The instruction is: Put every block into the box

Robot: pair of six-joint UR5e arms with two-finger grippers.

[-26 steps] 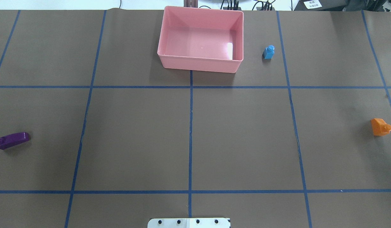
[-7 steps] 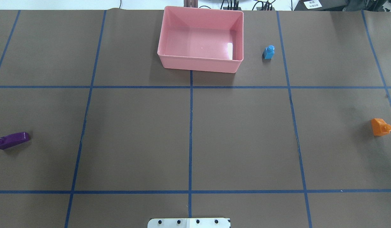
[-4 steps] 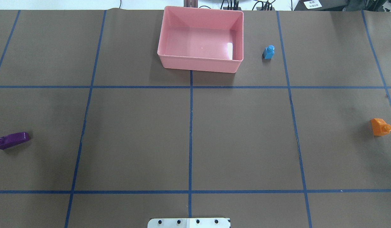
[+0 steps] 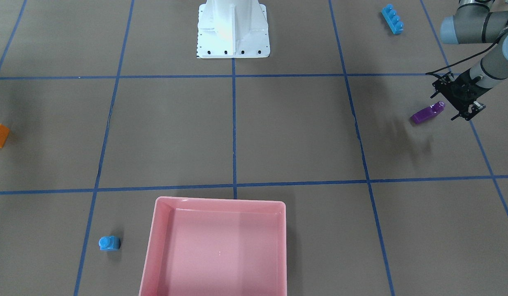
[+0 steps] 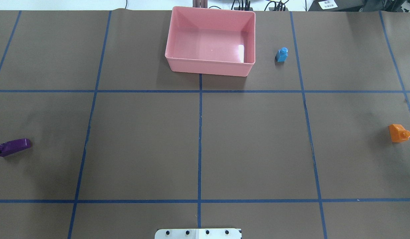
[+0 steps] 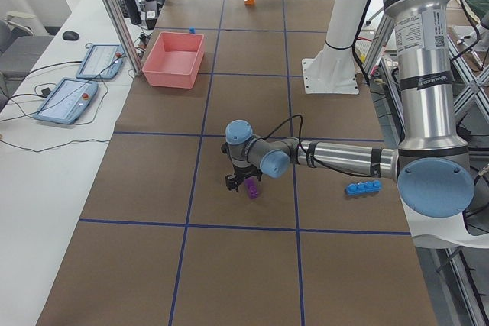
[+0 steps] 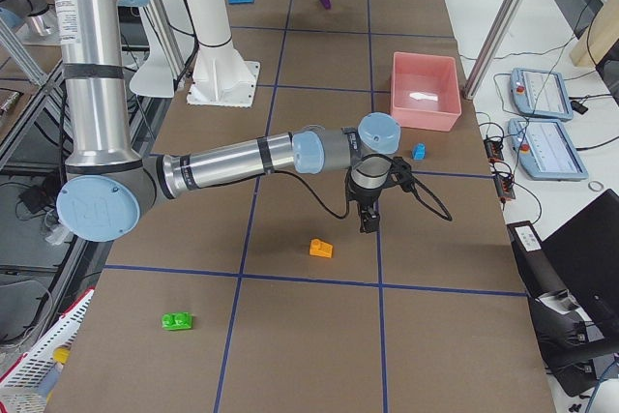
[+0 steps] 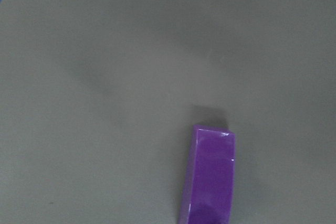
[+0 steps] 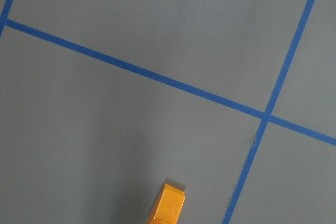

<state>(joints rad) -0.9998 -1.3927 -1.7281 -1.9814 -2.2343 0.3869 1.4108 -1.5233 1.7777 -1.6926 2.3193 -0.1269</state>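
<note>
The pink box (image 5: 209, 68) stands at the far middle of the table with nothing in it. A blue one-stud cube (image 5: 282, 54) sits just to its right. The purple wedge (image 4: 427, 114) lies at the robot's left side, and my left gripper (image 4: 444, 107) hangs open just over its studded end. The left wrist view shows the wedge (image 8: 210, 182) but no fingers. The long blue bar (image 4: 392, 18) lies close to the robot on that same side. The orange sloped piece (image 7: 321, 249) lies just short of my right gripper (image 7: 368, 218); I cannot tell whether that gripper is open or shut. A green brick (image 7: 176, 320) lies beyond the orange piece.
The robot's white metal base (image 4: 233, 28) is bolted at the near middle of the table. Blue tape lines (image 5: 200, 132) divide the brown table cover into squares. Tablets (image 6: 69, 101) and cables lie on the white bench past the box.
The left gripper has come into the overhead view at the left edge and now covers the wedge's studded end. None of the blocks or the box has moved.
</note>
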